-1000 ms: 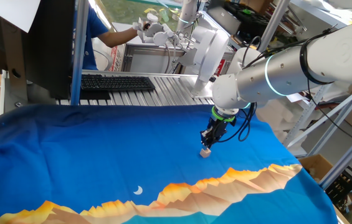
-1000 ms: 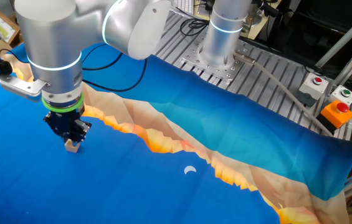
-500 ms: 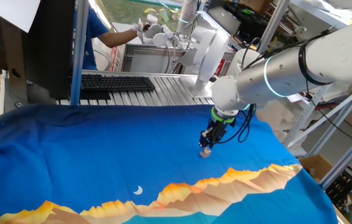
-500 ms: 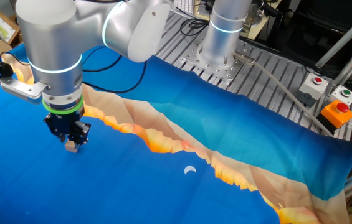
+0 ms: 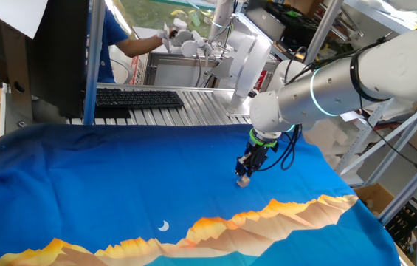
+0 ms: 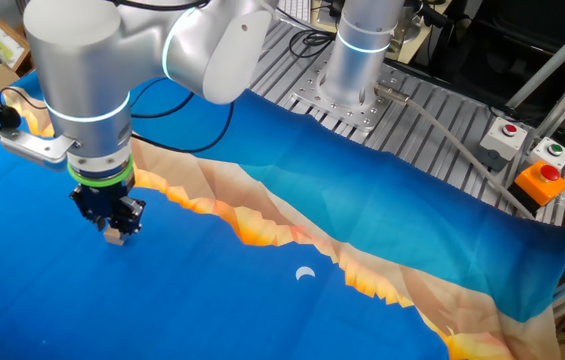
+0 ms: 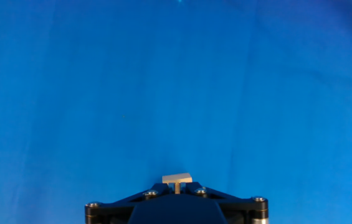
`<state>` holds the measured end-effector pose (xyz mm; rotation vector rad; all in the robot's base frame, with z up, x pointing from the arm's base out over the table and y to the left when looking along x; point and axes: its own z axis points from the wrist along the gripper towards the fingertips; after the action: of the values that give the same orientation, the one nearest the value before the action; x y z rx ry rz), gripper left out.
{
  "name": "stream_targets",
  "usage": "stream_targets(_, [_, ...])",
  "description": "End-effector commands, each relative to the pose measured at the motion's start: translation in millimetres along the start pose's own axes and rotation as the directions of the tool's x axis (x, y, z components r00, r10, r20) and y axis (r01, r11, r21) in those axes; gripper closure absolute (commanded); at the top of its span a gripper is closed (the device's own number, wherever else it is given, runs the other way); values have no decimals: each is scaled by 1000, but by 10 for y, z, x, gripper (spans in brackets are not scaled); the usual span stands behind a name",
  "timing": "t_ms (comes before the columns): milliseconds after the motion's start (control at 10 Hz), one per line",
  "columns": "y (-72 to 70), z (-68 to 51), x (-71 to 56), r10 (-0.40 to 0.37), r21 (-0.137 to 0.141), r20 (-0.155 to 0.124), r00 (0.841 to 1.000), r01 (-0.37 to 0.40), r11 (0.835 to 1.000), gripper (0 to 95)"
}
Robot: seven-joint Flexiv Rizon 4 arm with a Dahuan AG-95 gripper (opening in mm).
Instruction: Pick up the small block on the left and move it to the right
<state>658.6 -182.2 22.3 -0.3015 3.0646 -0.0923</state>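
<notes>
The small block (image 5: 243,180) is a tiny light tan cube at the tip of my gripper (image 5: 246,176), resting on the blue cloth on the right part of the table. In the other fixed view the block (image 6: 114,236) sits between the black fingers of the gripper (image 6: 115,230). In the hand view the block (image 7: 177,180) shows as a tan sliver at the tip of the gripper (image 7: 177,186). The cloth lies right under the block.
A blue cloth (image 5: 119,177) with an orange mountain print covers the table. A white crescent-moon print (image 5: 164,226) lies front left. A keyboard (image 5: 138,97) and a slatted metal bed are behind. Button boxes (image 6: 540,180) stand at the far side.
The gripper has come down a touch toward the block. Little else has moved.
</notes>
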Motion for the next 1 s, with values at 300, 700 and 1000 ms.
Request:
stream_targets(300, [-11, 25, -4, -30, 0, -6, 1000, 30, 1000, 950])
stream_targets(700, [-11, 25, -3, -30, 1, -21, 999, 30, 1000, 950])
stream_targets(1000, [-15, -57, -8, -17, -6, -35, 999, 17, 1000, 950])
